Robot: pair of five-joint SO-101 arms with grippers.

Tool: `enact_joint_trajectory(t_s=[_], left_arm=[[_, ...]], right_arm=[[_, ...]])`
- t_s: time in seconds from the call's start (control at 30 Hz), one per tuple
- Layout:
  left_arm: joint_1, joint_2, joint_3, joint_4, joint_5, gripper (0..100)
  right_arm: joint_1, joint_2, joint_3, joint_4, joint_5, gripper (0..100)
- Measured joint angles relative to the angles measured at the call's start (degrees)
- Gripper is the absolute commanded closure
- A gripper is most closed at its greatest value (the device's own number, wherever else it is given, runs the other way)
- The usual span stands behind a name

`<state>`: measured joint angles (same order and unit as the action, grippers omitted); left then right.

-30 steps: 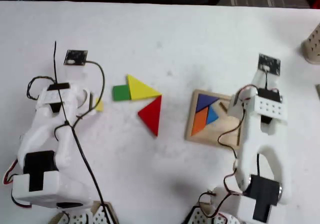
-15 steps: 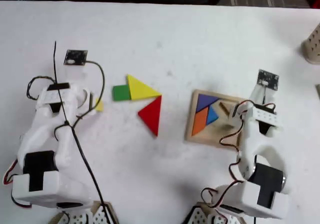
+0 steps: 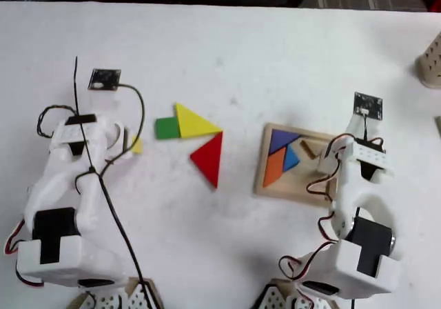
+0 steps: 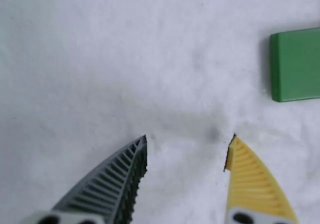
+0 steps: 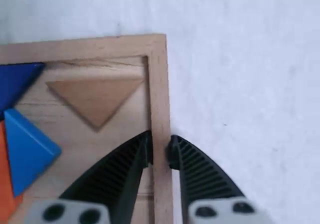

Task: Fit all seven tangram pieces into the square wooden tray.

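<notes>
The square wooden tray lies right of centre and holds a dark blue triangle, an orange piece, a light blue triangle and a wood-coloured triangle. My right gripper straddles the tray's rim, one finger inside and one outside, shut on it. A green square, a yellow triangle and a red triangle lie on the table between the arms. My left gripper stands open over bare table, a short way from the green square.
A beige object stands at the table's right edge. Cables run along both arms. Two small camera boards stick out past the wrists. Open white table lies behind the loose pieces.
The right arm has drawn back toward its base and its wrist has lowered over the tray's right side. The left arm and the loose pieces have not moved.
</notes>
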<state>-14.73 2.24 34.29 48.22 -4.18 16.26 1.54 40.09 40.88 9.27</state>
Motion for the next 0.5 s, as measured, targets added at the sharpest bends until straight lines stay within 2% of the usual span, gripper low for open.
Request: enact_joint_trajectory(t_s=[0.23,0.4,0.5], left_arm=[[0.0,0.0,0.0,0.0,0.0,73],[0.0,0.0,0.0,0.0,0.0,73],[0.0,0.0,0.0,0.0,0.0,73]], right_arm=[[-2.7,-4.1,4.8,-1.7,6.8,98.1],[-5.3,-13.3,15.0,-5.9,3.7,96.8],[-5.5,-16.5,18.4,-5.9,1.5,89.2]])
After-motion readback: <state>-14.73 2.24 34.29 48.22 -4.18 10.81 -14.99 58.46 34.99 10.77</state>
